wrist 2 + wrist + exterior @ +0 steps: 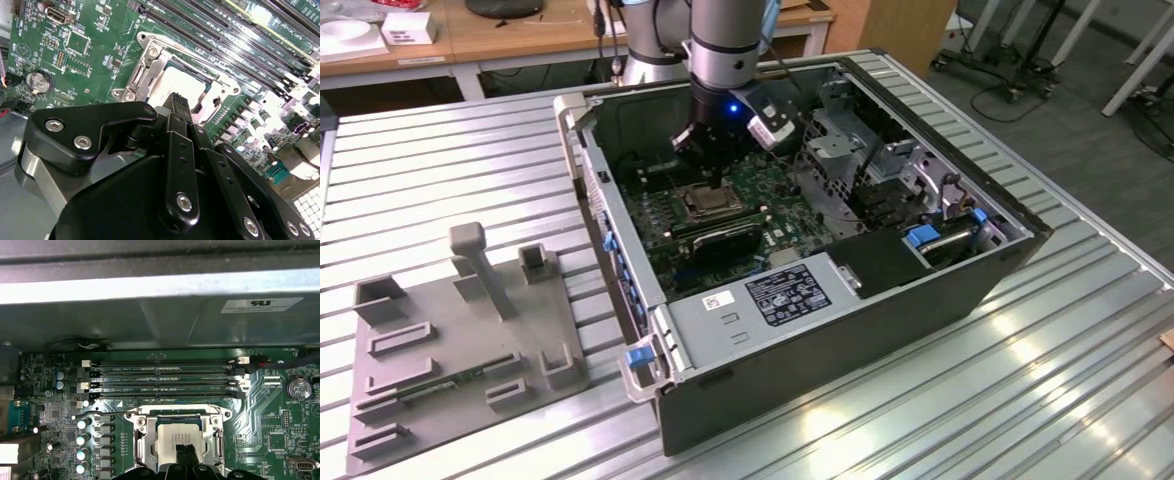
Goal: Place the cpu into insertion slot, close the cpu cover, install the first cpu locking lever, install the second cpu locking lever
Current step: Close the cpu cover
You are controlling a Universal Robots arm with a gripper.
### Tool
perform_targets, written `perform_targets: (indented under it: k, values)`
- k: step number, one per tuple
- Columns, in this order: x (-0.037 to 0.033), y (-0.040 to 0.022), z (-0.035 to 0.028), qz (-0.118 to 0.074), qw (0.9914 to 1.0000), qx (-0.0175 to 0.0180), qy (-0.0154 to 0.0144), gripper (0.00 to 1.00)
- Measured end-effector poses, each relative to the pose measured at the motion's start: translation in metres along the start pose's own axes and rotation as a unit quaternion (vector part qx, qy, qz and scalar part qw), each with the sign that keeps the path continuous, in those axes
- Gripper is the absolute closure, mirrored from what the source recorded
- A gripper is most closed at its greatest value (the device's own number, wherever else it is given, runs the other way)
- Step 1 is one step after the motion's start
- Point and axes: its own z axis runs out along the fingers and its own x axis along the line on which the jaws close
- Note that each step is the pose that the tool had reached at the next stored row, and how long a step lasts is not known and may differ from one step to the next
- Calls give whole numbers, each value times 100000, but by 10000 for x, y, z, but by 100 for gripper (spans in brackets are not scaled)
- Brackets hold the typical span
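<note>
The cpu [172, 437] lies flat in the insertion slot [711, 203], its pale grey face up; it also shows in the second wrist view [182, 80]. The silver cpu cover [142, 440] lies down around it, with the chip showing through its window; its frame is also seen in the second wrist view [150, 62]. My gripper [179, 100] hangs just above the chip, its black fingers pressed together with nothing between them. The tips [184, 450] overlap the chip's near edge. In the exterior view the gripper [704, 155] is inside the open computer case, over the socket.
Long black memory slots [165, 380] run beside the socket on the green motherboard [90, 45]. The case wall [594, 170] and a metal drive cage [854, 150] stand on either side. A grey fixture [454, 340] sits on the slatted table at the exterior view's left.
</note>
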Motion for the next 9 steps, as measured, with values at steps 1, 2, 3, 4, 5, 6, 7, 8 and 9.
perform_targets:
  k: [1, 2, 3, 4, 5, 6, 7, 8, 9]
  values:
    - [4, 0, 1, -160, 100000, -13, -53, 89]
    - [8, 0, 2, -331, 99999, -17, -106, 89]
    - [12, 0, 4, -528, 99998, -27, -155, 89]
    - [18, -1, 6, -682, 99997, -43, -206, 89]
    - [34, -2, 7, -739, 99997, -44, -262, 89]
    - [55, -2, 9, -744, 99997, -45, -293, 89]
    - [78, -3, 12, -738, 99997, -46, -319, 89]
    - [103, -4, 14, -735, 99997, -41, -342, 89]
    - [127, -4, 17, -740, 99997, -41, -361, 89]
